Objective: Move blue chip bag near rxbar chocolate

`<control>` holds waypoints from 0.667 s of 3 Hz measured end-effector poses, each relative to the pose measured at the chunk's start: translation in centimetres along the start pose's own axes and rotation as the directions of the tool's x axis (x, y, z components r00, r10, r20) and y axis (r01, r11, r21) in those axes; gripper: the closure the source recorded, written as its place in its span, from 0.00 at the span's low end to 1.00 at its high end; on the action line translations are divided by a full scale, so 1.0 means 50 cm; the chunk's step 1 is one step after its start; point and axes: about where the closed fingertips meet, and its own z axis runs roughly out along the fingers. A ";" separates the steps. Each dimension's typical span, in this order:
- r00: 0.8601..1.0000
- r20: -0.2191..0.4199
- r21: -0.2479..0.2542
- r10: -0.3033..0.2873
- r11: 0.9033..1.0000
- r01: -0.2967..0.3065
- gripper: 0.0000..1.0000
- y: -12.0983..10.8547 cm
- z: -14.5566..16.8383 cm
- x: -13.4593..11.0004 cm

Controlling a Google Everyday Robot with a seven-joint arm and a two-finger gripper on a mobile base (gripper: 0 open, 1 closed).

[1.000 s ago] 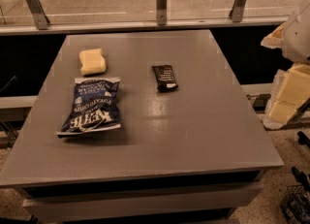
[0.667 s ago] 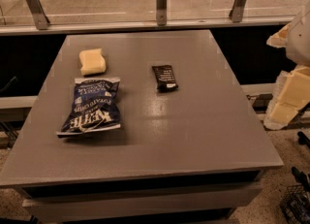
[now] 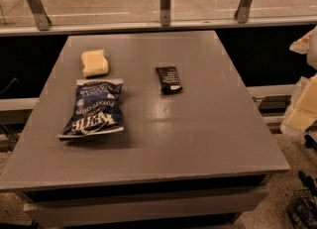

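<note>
Blue chip bag (image 3: 94,108) lay near the left edge of the tabletop (image 3: 198,143), with the rxbar chocolate (image 3: 169,79) mid-tabletop, apart from it. Gripper (image 3: 304,46) hung beyond the right edge; it was open. Best bet: pinch the bag's crinkly middle and set it beside the bar.

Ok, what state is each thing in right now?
bag: lying flat on the table, left side, not held.
bar: lying flat mid-table, apart from bag.
sponge: resting just behind bag.
gripper: partly in frame, right edge.
</note>
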 end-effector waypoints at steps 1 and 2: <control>0.999 -0.025 -0.014 -0.033 0.999 0.033 0.00 0.028 -0.004 -0.017; 0.996 -0.024 -0.025 -0.091 0.996 0.090 0.00 0.072 -0.019 -0.043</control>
